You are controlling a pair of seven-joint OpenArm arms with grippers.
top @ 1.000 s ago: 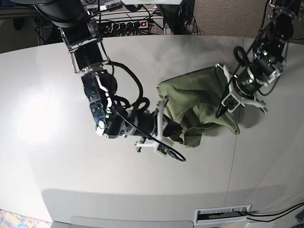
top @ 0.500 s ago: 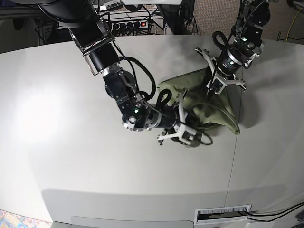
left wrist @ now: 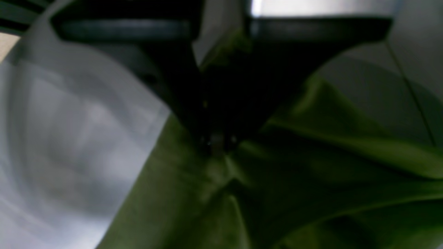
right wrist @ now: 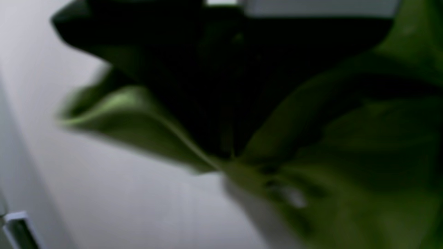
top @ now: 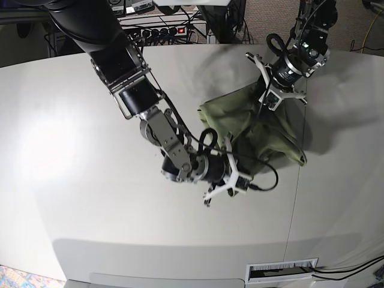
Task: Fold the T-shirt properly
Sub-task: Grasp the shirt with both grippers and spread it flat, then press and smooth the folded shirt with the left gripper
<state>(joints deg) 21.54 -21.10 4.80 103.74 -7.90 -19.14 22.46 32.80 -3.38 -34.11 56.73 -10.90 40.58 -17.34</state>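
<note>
The olive-green T-shirt [top: 267,129] lies bunched on the white table [top: 90,180], right of centre. My left gripper [top: 264,99] is at the shirt's far edge, shut on a pinch of cloth that rises to it. In the left wrist view the dark fingers meet at the left gripper [left wrist: 216,147] over the T-shirt [left wrist: 311,180]. My right gripper [top: 234,170] is at the shirt's near-left edge, shut on cloth. In the right wrist view the right gripper [right wrist: 231,155] pinches a fold of the T-shirt [right wrist: 346,155]. No collar tag shows.
A table seam [top: 294,198] runs from front to back just right of the shirt. A slotted vent [top: 282,271] sits at the front edge. A power strip [top: 162,30] and cables lie behind the table's far edge.
My left gripper has moved back and to the left along the shirt's far edge. My right gripper has moved right with the near edge. The shirt is more bunched.
</note>
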